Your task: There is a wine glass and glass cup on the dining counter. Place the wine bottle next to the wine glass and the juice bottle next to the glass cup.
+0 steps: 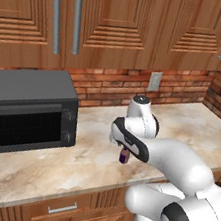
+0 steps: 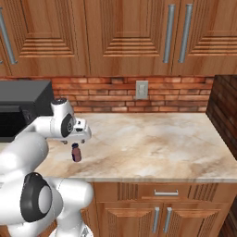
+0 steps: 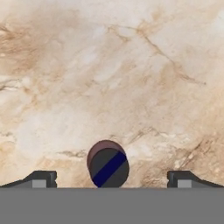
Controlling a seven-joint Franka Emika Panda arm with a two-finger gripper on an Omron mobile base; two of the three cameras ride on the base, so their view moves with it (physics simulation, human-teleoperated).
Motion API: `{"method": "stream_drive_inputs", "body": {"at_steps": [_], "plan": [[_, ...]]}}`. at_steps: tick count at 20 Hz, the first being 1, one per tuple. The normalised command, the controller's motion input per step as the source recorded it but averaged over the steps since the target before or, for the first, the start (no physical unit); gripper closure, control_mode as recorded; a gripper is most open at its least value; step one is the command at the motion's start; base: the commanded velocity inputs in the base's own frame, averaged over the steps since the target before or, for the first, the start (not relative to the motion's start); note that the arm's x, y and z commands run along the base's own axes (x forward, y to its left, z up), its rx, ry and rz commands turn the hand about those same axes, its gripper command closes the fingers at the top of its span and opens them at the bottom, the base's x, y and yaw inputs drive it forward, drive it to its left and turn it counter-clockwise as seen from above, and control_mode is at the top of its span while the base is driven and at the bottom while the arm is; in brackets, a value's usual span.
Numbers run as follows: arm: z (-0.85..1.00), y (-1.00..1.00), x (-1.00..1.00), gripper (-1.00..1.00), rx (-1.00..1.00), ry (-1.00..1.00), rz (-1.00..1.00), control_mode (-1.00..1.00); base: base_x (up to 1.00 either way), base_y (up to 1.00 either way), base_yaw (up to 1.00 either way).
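The juice bottle is a small dark purple bottle standing upright on the marbled wall counter, near its front edge. My gripper hangs straight above it, pointing down. In the hand view I look down on the bottle's round dark cap with a blue stripe, which sits between the fingertips. The gripper is open, with its fingertips wide apart and clear of the bottle. The wine bottle, wine glass, glass cup and dining counter are out of view.
A black microwave stands on the counter to the left of the bottle. Wooden wall cabinets hang overhead, above a brick backsplash with an outlet. A brick side wall closes the counter's right end.
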Motion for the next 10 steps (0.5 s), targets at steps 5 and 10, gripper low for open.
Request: {"method": "stream_drive_inputs", "body": {"at_steps": [5, 10], "plan": [[-0.19, 0.00, 0.00, -1.00, 0.09, 0.00, 0.00, -1.00, 0.00, 0.00, 0.00], [-0.18, 0.00, 0.00, -1.00, 0.04, 0.00, 0.00, -1.00, 0.00, 0.00, 0.00]]}}
